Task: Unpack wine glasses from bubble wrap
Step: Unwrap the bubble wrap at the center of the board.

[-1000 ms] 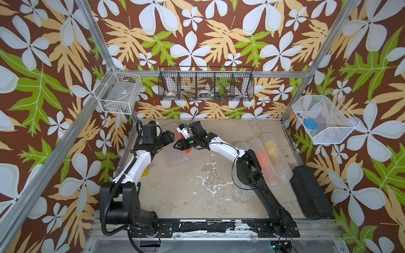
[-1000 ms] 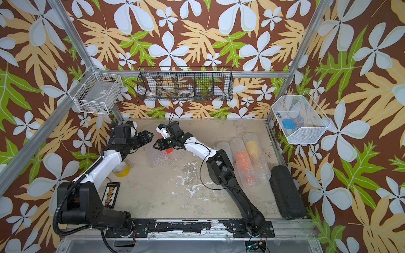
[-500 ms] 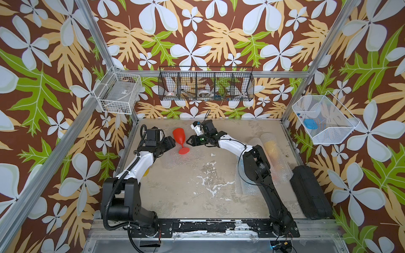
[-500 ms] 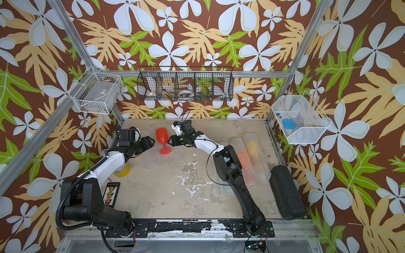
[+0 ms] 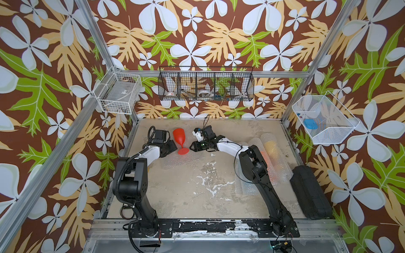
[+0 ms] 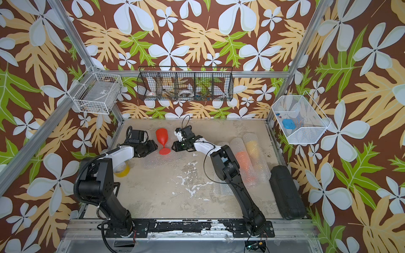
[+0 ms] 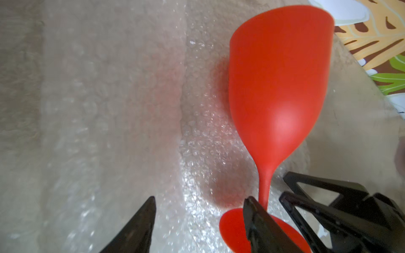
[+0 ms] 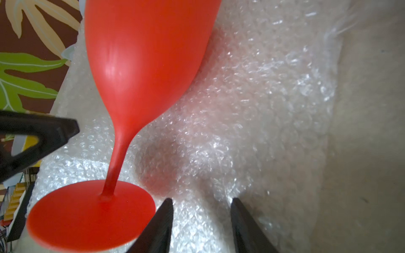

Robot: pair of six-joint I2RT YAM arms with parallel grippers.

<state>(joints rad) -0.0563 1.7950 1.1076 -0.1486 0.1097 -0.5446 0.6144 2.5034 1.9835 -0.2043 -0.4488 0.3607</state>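
Note:
A bare red wine glass [image 5: 180, 138] [image 6: 162, 138] stands on its foot on a flat sheet of bubble wrap [image 5: 183, 161] at the back left of the table. My left gripper [image 5: 173, 146] [image 7: 199, 198] sits open just left of the foot, its gap empty, one finger beside the stem of the red glass [image 7: 278, 87]. On the other side my right gripper [image 5: 192, 146] [image 8: 201, 199] is open over the wrap, with the glass's foot [image 8: 87, 214] outside its fingers. Two wrapped rolls lie at the right, one showing orange [image 6: 243, 163], one yellow [image 6: 254, 146].
A yellowish tape roll [image 6: 122, 172] lies under the left arm. A black case [image 5: 311, 192] lies along the right edge. More flat wrap [image 5: 246, 186] sits by the right arm. Wire baskets [image 5: 206, 86] hang on the walls.
A second ago the red glass was partly hidden by the right gripper. It now stands upright and bare, and both grippers have drawn back to either side of it.

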